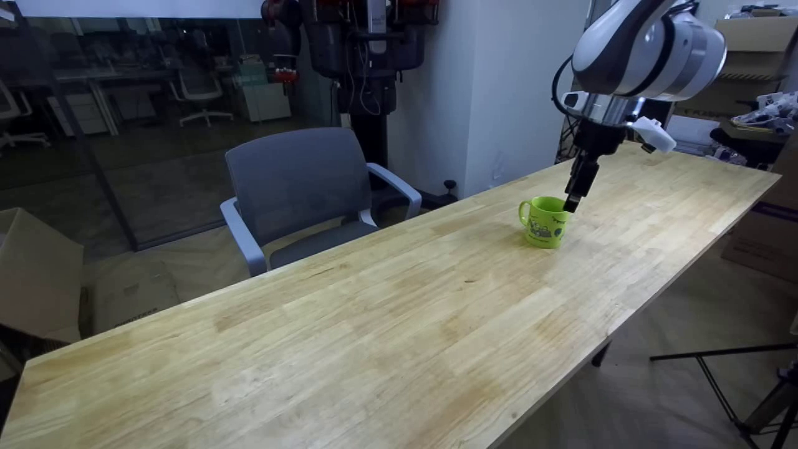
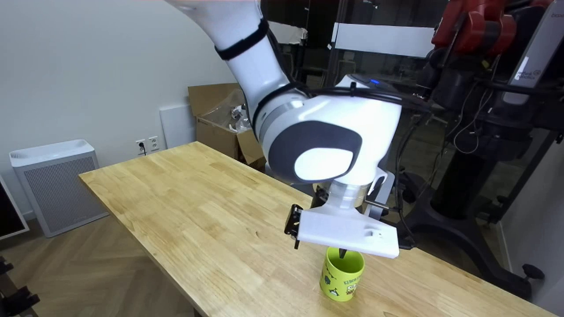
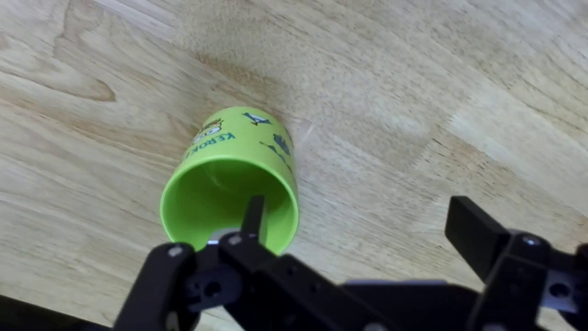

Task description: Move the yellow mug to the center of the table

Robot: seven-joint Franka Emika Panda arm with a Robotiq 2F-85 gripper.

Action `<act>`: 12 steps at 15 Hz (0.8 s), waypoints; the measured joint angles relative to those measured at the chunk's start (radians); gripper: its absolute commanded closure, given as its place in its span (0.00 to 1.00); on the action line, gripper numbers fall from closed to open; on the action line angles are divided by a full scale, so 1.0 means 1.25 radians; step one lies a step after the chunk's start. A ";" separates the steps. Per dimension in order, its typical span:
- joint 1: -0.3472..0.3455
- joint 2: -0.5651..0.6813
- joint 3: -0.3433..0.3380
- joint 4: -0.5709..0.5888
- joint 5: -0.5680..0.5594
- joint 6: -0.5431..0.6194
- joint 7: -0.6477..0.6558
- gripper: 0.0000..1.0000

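Mug [image 3: 229,179] lettered "KERO…", upright on table [image 1: 374,337]; pincer [image 3: 358,200] spread.

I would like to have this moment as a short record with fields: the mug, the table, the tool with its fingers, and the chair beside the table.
Object: yellow mug, yellow-green, with prints on its side
Pose: upright on the pale wooden table
Tool: open, not clamping the mug
Fingers: in the wrist view, one overlaps the mug's opening, the other appears outside it; contact unclear
Nearby: gray chair at a long side of the table
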 measured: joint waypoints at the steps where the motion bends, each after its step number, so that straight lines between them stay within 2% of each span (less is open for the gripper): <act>1: -0.002 0.014 0.003 0.010 -0.001 0.001 0.000 0.00; 12: -0.010 0.135 0.022 0.158 -0.043 -0.046 0.001 0.00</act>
